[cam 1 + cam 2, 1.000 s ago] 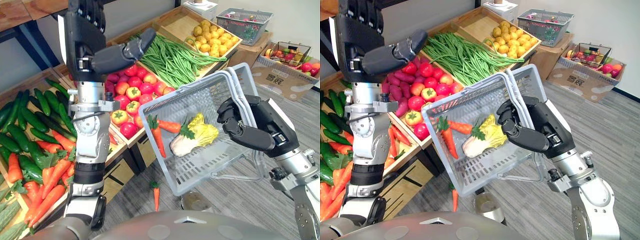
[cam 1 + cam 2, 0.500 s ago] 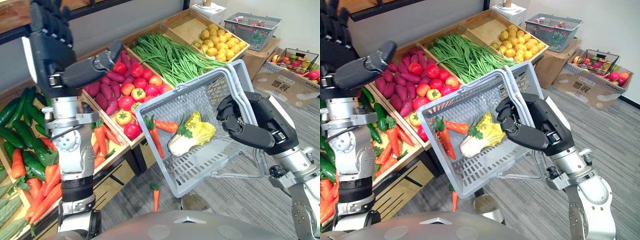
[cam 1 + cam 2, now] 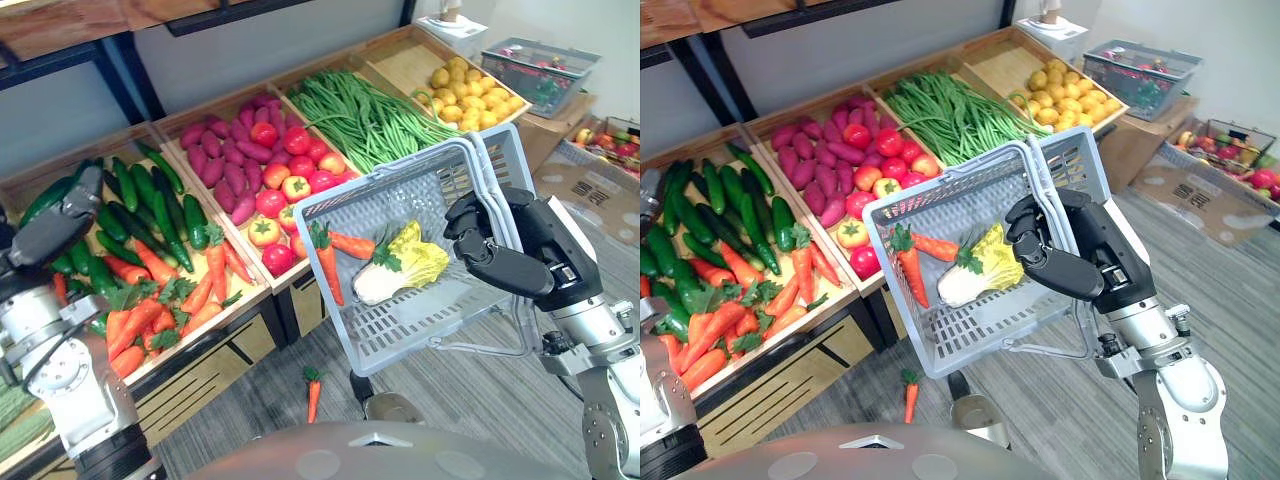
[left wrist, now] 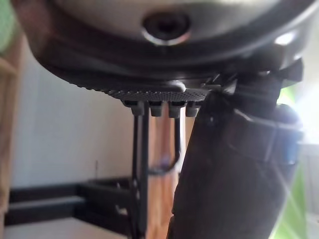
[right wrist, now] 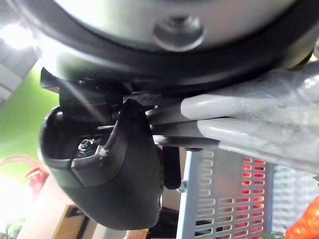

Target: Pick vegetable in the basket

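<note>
Left hand [image 3: 52,228] is showing at the far left edge, raised over the cucumber end of the stall. In its wrist view the fingers [image 4: 159,108] are running straight out in a row with the thumb standing apart; it is holding nothing.

Stall crates are reading as follows: cucumbers [image 3: 140,205] are lying at the back of the first crate, with loose carrots [image 3: 165,305] piled in front of them. Purple sweet potatoes [image 3: 222,160] and red round produce [image 3: 290,170] are sharing the next crate. Green beans [image 3: 365,115] are filling the one after that.

A stray carrot [image 3: 313,392] is lying on the floor in front of the stall, below the basket.

The grey basket [image 3: 400,200] is hanging in the air in front of the stall, tipped so its open side is facing the camera. Inside it one carrot [image 3: 329,270] is lying lengthwise with its green top up, a second carrot [image 3: 352,243] is lying crosswise beside it, and a cabbage [image 3: 405,265] is resting against both, all low in the tilted basket.

Right hand [image 3: 500,255] is gripping the basket by its handle [image 5: 239,114], fingers and thumb curling tightly round it.

Yellow produce [image 3: 470,90] is sitting in the rightmost crate; further right, another basket [image 3: 540,70] is standing on a cardboard box [image 3: 590,190]
</note>
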`<state>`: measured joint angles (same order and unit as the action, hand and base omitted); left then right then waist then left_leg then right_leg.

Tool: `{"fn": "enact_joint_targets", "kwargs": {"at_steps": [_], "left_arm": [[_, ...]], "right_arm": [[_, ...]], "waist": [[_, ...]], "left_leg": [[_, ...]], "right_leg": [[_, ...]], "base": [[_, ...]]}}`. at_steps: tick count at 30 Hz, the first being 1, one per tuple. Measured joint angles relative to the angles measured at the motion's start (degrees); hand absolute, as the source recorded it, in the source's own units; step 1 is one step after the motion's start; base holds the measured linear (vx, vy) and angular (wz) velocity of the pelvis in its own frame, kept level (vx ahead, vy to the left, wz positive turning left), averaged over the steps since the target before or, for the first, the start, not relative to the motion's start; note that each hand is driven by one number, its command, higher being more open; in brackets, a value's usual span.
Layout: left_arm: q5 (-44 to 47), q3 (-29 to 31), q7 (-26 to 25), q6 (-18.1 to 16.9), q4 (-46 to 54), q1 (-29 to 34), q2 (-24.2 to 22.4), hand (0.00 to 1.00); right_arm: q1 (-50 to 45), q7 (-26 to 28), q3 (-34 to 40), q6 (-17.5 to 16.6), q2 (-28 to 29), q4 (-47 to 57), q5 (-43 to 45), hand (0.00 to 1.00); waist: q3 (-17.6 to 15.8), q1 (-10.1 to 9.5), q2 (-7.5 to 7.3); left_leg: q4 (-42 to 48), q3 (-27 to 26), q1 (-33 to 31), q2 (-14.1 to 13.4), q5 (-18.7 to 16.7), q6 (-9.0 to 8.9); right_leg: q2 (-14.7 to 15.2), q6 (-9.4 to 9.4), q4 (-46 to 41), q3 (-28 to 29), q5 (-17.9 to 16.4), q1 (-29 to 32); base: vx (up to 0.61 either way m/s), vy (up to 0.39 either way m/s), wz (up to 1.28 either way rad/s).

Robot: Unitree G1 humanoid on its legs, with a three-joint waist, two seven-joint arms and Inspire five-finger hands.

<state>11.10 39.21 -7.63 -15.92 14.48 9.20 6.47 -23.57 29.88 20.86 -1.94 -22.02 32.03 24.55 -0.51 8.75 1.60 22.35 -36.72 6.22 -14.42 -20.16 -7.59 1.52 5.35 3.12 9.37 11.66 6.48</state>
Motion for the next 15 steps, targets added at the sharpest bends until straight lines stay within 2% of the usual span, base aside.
{"fn": "enact_joint_targets", "kwargs": {"at_steps": [1,5,8,15], "left_arm": [[0.01,1.77,-0.91,0.00,-2.76,0.41,-0.07,1.00],[2.71,6.64,-3.92,-0.02,-9.13,0.42,-0.38,1.00],[3.28,11.81,-8.83,-0.07,-16.94,0.31,-0.47,1.00],[11.71,21.58,-13.74,-0.20,-30.87,0.46,-0.58,1.00]], "right_arm": [[0.00,-0.12,0.00,0.00,-0.02,-0.50,0.00,0.00],[0.28,-0.24,-0.29,0.00,-0.34,-1.57,0.03,0.00],[0.60,-0.54,-1.03,0.00,-0.97,-3.31,0.06,0.00],[0.94,-1.99,-2.92,-0.02,-0.97,-5.27,0.34,0.00]], "waist": [[0.05,-0.69,-0.53],[0.02,-1.12,-1.61],[0.20,-1.80,-2.51],[0.53,-4.03,-3.28]], "left_leg": [[-0.70,0.66,-0.10,0.55,0.51,0.06],[-1.40,3.88,-1.57,1.10,1.50,0.40],[-2.58,6.69,-1.89,1.70,2.56,0.38],[-4.02,11.10,-2.99,2.02,4.08,0.32]], "right_leg": [[0.41,-0.08,0.05,-0.79,-0.06,-0.14],[1.39,-0.47,0.22,-3.76,-0.36,-0.63],[1.99,-0.77,0.92,-6.60,-0.59,-1.99],[2.60,-1.16,1.29,-10.84,-1.37,-3.35]], "base": [[0.00,-0.018,0.31],[-0.01,-0.022,0.44],[0.00,-0.028,0.44],[0.00,-0.019,0.34]]}}
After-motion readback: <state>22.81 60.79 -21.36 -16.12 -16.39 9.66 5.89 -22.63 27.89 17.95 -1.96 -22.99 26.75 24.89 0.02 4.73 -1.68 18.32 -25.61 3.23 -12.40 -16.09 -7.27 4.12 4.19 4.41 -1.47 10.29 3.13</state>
